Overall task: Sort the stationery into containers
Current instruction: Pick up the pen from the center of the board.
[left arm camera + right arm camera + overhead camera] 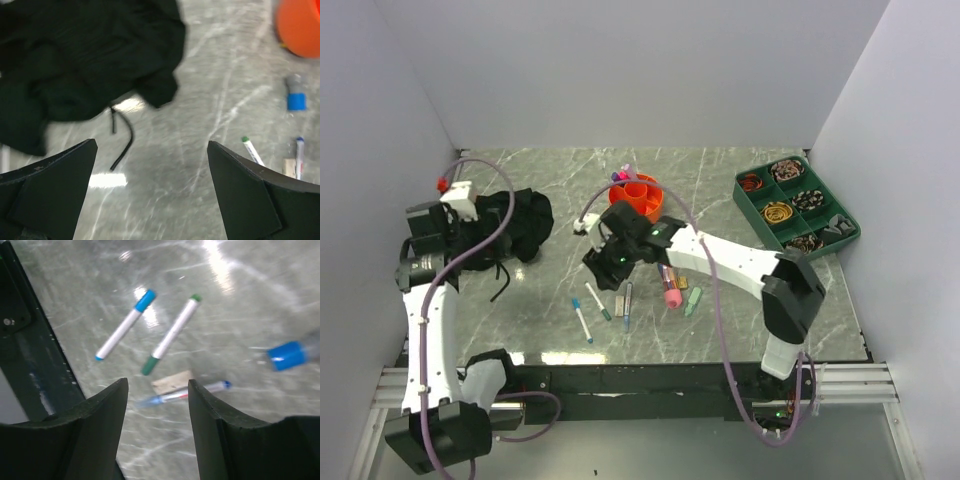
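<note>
The orange holder (635,194) stands at mid-table and holds a few pens; its edge (300,25) shows in the left wrist view. In front of it lies loose stationery: a blue-capped white pen (582,320) (125,325), a green-tipped pen (598,300) (172,335), a beige eraser (172,381), a thin blue pen (627,305) (187,392), a pink marker (670,285) and a teal piece (693,300). My right gripper (603,268) (157,385) hangs open over the thin blue pen and eraser, holding nothing. My left gripper (485,240) (151,150) is wide open beside the black cloth.
A black cloth bundle (515,220) (75,65) with a loose cord lies at the left. A dark green compartment tray (795,205) with small items sits at the back right. A blue-capped piece (295,97) (287,355) lies near the holder. Walls close in on three sides.
</note>
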`<state>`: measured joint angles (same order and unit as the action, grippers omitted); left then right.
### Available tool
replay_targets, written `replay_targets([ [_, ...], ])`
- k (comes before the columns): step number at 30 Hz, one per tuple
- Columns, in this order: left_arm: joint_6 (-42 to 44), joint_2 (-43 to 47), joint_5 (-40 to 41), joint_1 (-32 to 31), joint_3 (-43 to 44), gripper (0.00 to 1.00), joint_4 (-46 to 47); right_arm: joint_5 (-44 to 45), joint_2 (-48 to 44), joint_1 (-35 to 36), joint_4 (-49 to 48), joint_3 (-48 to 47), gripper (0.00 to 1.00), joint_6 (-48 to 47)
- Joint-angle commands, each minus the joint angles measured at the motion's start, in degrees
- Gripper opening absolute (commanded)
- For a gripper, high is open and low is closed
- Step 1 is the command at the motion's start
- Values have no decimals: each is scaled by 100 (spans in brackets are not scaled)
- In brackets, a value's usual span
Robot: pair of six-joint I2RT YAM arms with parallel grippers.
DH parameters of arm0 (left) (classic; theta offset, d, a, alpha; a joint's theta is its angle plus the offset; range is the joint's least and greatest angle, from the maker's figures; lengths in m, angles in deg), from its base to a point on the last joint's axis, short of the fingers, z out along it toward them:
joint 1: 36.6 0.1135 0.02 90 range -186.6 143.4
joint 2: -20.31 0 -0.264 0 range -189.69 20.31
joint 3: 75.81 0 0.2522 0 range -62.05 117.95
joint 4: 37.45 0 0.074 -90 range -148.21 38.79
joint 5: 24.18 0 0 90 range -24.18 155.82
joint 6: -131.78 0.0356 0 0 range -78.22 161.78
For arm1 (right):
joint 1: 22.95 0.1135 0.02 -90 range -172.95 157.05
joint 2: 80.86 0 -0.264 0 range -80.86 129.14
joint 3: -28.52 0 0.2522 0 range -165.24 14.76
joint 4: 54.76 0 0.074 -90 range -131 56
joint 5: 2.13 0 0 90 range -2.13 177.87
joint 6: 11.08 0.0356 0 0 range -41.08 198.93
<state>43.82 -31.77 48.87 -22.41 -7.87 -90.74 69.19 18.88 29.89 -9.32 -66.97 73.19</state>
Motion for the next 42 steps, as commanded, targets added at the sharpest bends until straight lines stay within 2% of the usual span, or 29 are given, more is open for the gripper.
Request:
replay_targets([
  [1,-432,-136,482,346,655,99,-653,57,395,297,-302,-352,59,959],
  [3,-652,-75,412,549,700,100,-487,320,589,542,-373,-457,55,1381],
  [9,-969,30,596,619,902,100,-161,1005,1459,798,-338,-1028,53,2269],
  [17,-1083,268,737,707,823,99,33,1226,2172,886,-75,-1407,54,2946],
  [26,-1197,295,605,751,981,99,33,1296,2532,991,5,-1556,53,3052],
  [35,-1136,321,579,778,1060,100,-11,1446,2805,1053,119,-1626,47,3175],
  [42,-1171,198,561,778,1157,99,50,2138,3190,1325,417,-1959,34,3009],
])
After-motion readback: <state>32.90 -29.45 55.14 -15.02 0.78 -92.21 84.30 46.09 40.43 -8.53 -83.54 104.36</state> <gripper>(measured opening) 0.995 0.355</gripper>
